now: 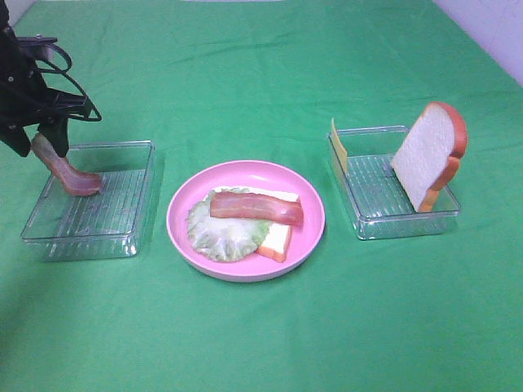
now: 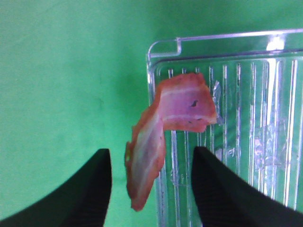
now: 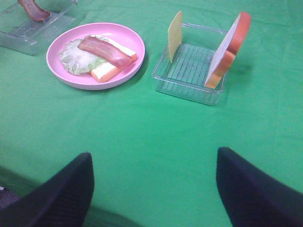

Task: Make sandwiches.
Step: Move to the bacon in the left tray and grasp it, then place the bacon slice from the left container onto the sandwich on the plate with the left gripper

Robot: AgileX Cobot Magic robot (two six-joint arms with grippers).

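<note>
On the pink plate (image 1: 309, 227) lie a bread slice (image 1: 278, 241), a pale green lettuce leaf (image 1: 219, 234) and a bacon strip (image 1: 255, 207) on top. They also show in the right wrist view (image 3: 104, 51). My left gripper (image 1: 41, 145) is open over the left tray's (image 1: 90, 222) left wall. A second bacon strip (image 2: 156, 137) has its raised end between the fingers, with gaps on both sides, and its other end on the tray floor (image 1: 82, 181). A second bread slice (image 1: 425, 155) and the cheese (image 1: 338, 145) stand in the right tray (image 1: 372, 222). My right gripper (image 3: 154, 189) is open and empty.
A green cloth (image 1: 261, 335) covers the whole table. The two clear trays flank the plate. My right gripper is well above the cloth at the front, out of the high view. The table's front edge shows in the right wrist view (image 3: 19, 187).
</note>
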